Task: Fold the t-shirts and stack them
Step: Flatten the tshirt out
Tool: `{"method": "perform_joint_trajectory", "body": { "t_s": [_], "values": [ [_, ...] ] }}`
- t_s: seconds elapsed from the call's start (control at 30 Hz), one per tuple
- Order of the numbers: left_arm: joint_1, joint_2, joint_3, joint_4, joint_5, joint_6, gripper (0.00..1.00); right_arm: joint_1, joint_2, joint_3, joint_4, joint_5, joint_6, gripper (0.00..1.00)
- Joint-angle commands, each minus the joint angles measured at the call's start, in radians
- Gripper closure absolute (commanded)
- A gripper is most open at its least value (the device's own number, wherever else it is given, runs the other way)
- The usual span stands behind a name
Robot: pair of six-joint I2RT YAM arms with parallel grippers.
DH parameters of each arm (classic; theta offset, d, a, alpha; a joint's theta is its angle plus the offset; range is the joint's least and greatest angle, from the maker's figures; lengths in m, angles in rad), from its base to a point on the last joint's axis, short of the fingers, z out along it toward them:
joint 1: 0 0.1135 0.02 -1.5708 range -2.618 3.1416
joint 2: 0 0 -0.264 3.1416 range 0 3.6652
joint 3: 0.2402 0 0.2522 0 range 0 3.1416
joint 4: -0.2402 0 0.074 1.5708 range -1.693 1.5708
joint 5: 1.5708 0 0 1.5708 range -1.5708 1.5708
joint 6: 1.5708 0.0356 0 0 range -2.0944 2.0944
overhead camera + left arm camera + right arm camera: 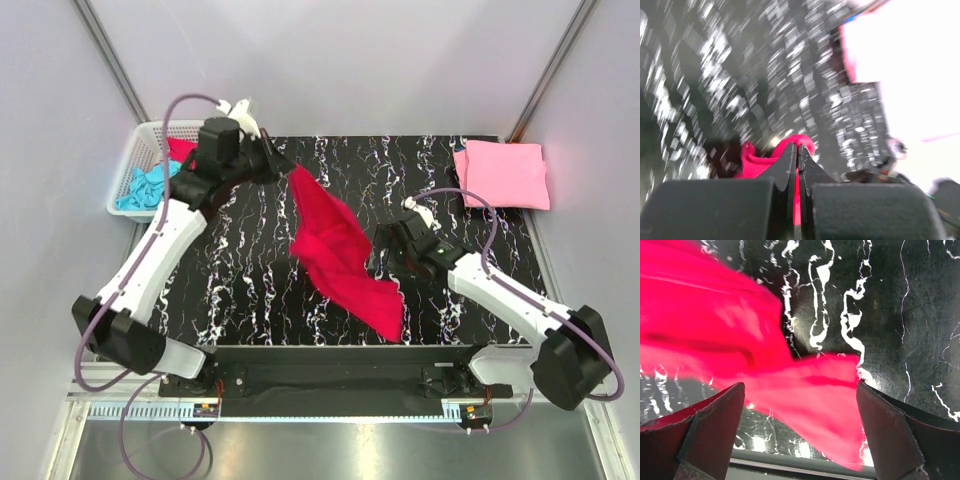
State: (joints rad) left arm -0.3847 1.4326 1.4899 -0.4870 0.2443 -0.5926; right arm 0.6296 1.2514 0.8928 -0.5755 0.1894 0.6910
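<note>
– Nearest me is the black rail that both arms are bolted to, but the action's further out. The left gripper has its two fingers pressed together with a fold of the crimson t-shirt pinched between them, up over the far-left part of the black marbled table.

– so is the shirt in the air or lying on the table?

– Bit of both, I think. The top end is lifted, right at the left gripper. From there it runs diagonally down toward the near edge and ends around the middle-right of the table front. Can't tell from here whether the low corner actually rests on the surface.

– and the other arm?

– The right gripper is low over the table, just beside the shirt's right edge. It's spread wide apart with nothing clamped. On its wrist cam the red cloth runs across the gap between the fingers, kinda blurry, and I can't say if it touches them.

– other shirts?

– The light pink t-shirt is folded into a flat square at the far-right corner, well apart from both arms. The white basket sits off the table's far-left corner. It has a turquoise t-shirt bunched inside and a bit of a red t-shirt beside that, partly hidden behind the left arm.
</note>
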Motion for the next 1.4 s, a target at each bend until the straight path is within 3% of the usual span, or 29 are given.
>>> {"method": "perform_joint_trajectory", "body": {
  "t_s": [0.0, 0.13, 0.27, 0.5, 0.63, 0.67, 0.73, 0.87, 0.97, 1.0, 1.03, 1.07, 1.1, 1.13, 1.17, 1.23, 1.27, 1.37],
  "values": [
    [-0.046, -0.102, 0.114, 0.030, 0.047, 0.115, 1.00, 0.010, -0.066, 0.023, -0.017, 0.018, 0.012, 0.00],
    [-0.089, -0.109, 0.240, 0.027, 0.030, 0.185, 1.00, 0.015, -0.078, 0.034, -0.020, 0.016, 0.002, 0.00],
    [-0.114, -0.051, 0.444, -0.005, 0.090, 0.234, 1.00, 0.016, -0.073, 0.052, -0.024, 0.015, -0.001, 0.00],
    [-0.198, 0.020, 0.648, -0.013, 0.180, 0.309, 1.00, 0.025, -0.055, 0.092, -0.023, 0.030, -0.011, 0.00],
    [-0.207, -0.027, 0.649, 0.063, 0.089, 0.301, 1.00, 0.033, -0.047, 0.101, -0.021, 0.033, -0.010, 0.00],
    [-0.207, -0.055, 0.570, 0.188, 0.078, 0.295, 1.00, 0.036, -0.049, 0.100, -0.023, 0.033, -0.010, 0.00],
    [-0.209, -0.110, 0.527, 0.286, 0.079, 0.277, 1.00, 0.036, -0.053, 0.095, -0.018, 0.035, -0.007, 0.00],
    [-0.209, -0.060, 0.696, 0.284, 0.064, 0.286, 1.00, 0.038, -0.049, 0.097, -0.012, 0.035, -0.011, 0.00],
    [-0.209, -0.014, 0.786, 0.243, -0.081, 0.341, 1.00, 0.041, -0.050, 0.094, -0.012, 0.035, -0.008, 0.00],
    [-0.207, 0.014, 0.828, 0.214, -0.337, 0.370, 1.00, 0.041, -0.052, 0.092, -0.014, 0.036, -0.005, 0.00],
    [-0.195, 0.116, 0.887, 0.118, -0.459, 0.381, 1.00, 0.041, -0.056, 0.089, -0.011, 0.036, -0.005, 0.00],
    [-0.194, 0.179, 1.062, 0.050, -0.570, 0.402, 1.00, 0.041, -0.064, 0.081, -0.012, 0.035, -0.002, 0.00],
    [-0.194, 0.254, 1.164, -0.020, -0.761, 0.430, 1.00, 0.042, -0.067, 0.077, -0.014, 0.038, -0.002, 0.00],
    [-0.194, 0.302, 1.232, -0.075, -0.796, 0.448, 1.00, 0.042, -0.073, 0.072, -0.014, 0.039, -0.002, 0.00],
    [-0.198, 0.311, 1.215, -0.131, -0.821, 0.448, 1.00, 0.042, -0.085, 0.061, -0.014, 0.047, -0.001, 0.00],
    [-0.210, 0.250, 1.035, -0.095, -0.918, 0.422, 1.00, 0.042, -0.093, 0.055, -0.017, 0.058, 0.001, 0.00],
    [-0.209, 0.174, 0.848, -0.038, -0.927, 0.401, 1.00, 0.042, -0.099, 0.051, -0.018, 0.067, -0.002, 0.00],
    [-0.212, 0.112, 0.629, 0.028, -0.909, 0.373, 1.00, 0.044, -0.113, 0.048, -0.027, 0.087, 0.001, 0.00]
  ]
}}
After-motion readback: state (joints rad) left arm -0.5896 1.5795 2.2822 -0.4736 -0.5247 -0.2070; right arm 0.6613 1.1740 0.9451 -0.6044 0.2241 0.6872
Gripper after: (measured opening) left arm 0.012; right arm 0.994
